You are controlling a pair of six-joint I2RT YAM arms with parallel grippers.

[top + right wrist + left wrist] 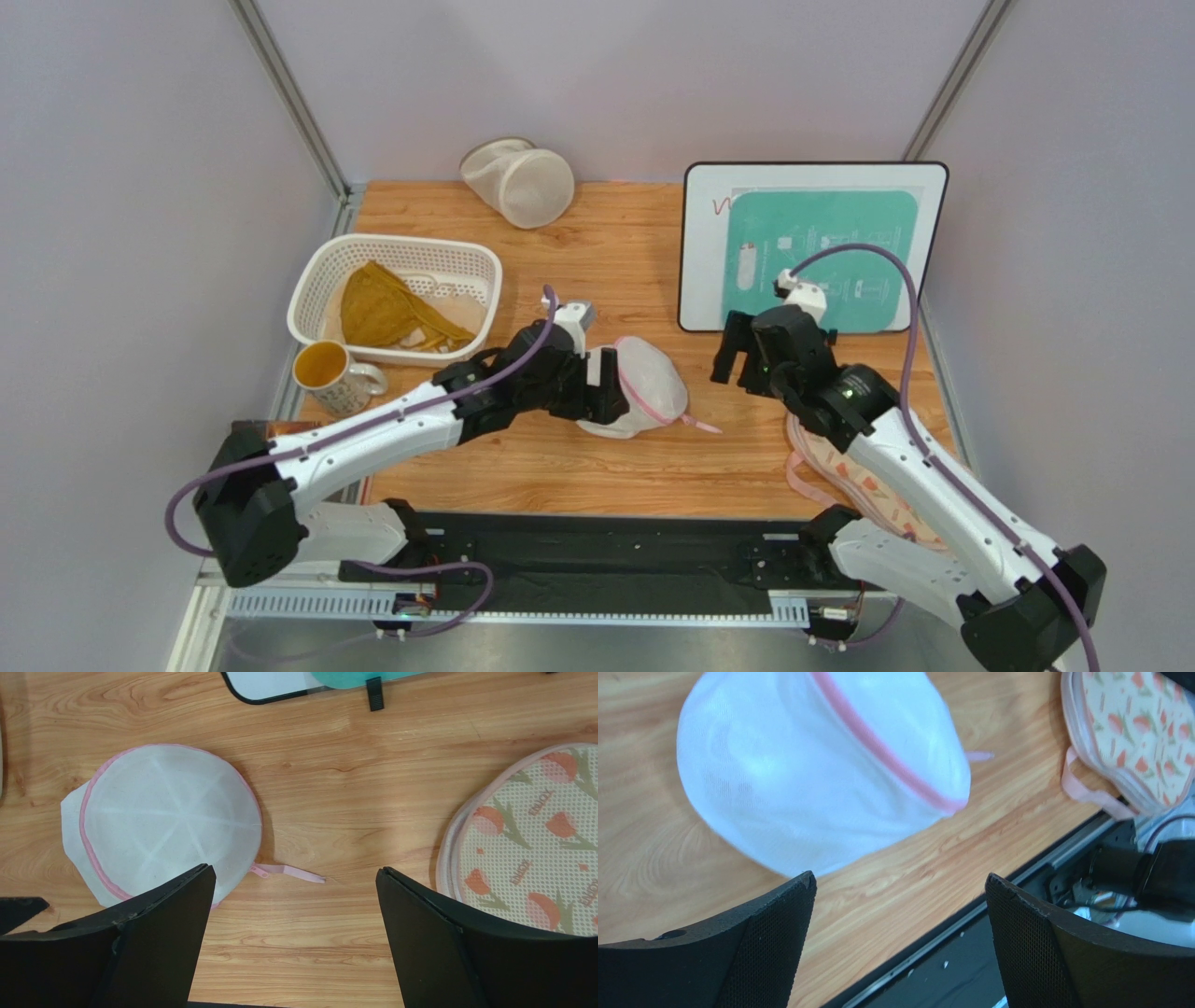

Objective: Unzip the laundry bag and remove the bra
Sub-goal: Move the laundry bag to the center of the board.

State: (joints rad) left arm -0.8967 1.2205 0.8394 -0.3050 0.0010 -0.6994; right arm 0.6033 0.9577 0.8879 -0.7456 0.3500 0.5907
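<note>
While both arms are reaching in over the counter, the laundry bag is sitting dome-up near the middle of the wood, between the two wrists; its pink trim is circling the white mesh, and a pink pull strap is lying flat on the counter, trailing from the rim toward the right arm. The bra is not showing distinctly through the mesh; whether it is inside cannot be told.

The left pincer is standing with its jaws wide apart, gripping nothing; the bag is lying just beyond its fingertips, and contact cannot be confirmed. The right pincer is hovering above bare wood, its jaws likewise spread and holding nothing, between the bag and a pink patterned cloth lying at the counter's right edge.

At the far left, a white basket is holding a mustard-yellow garment; a mug is standing just in front of it; a cream cylindrical mesh bag is lying at the back; a framed board is leaning at the far right.
</note>
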